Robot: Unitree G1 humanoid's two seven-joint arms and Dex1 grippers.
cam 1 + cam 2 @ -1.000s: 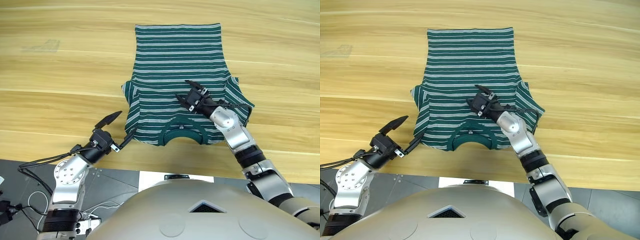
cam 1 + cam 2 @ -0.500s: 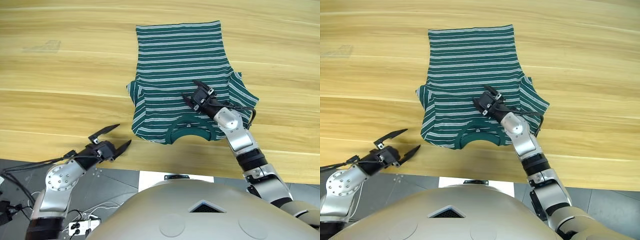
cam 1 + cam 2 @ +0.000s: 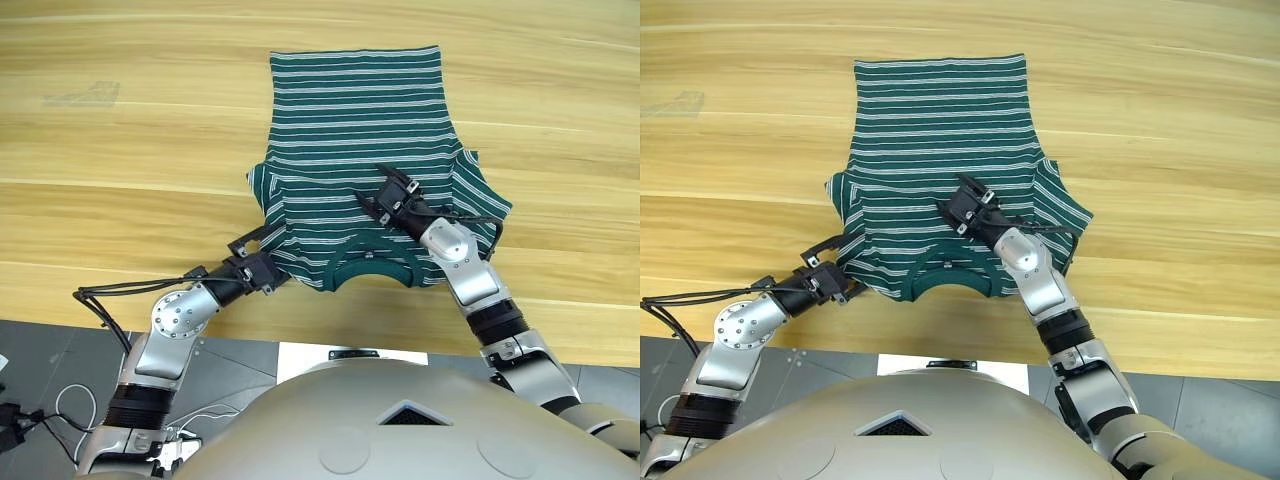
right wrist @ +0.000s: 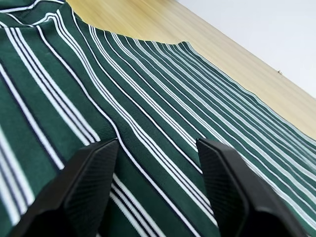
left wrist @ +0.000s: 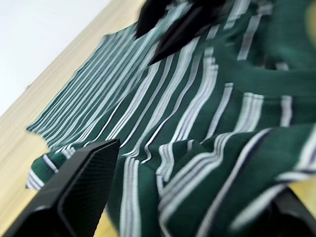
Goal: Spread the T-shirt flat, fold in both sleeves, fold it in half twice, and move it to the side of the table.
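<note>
My left claw (image 3: 270, 255) stands open at the near left corner of the dark green T-shirt with thin white stripes (image 3: 360, 100). The jaws are spread to either side of the shirt's shoulder edge. In the left wrist view one black finger (image 5: 74, 197) sits beside a raised fold of striped cloth, and the cloth runs on between the two jaws. The jaws have not closed on it, so I record no grip.

My right claw (image 3: 372, 183) is also open. It is low over the chest of the shirt, just beyond the collar and a little to the right of centre. In the right wrist view both black fingers (image 4: 89, 182) are set well apart with flat striped fabric showing between them. Whether the tips press the cloth, I cannot tell. It holds nothing.

The T-shirt lies on the light wooden tabletop (image 3: 130, 170), roughly central. The collar is toward me and the straight hem is at the far end. The body lies mostly flat. Both sleeves are drawn close against the sides, the right one jutting out farther than the left. The near left corner is rumpled where my left claw meets it.
</note>
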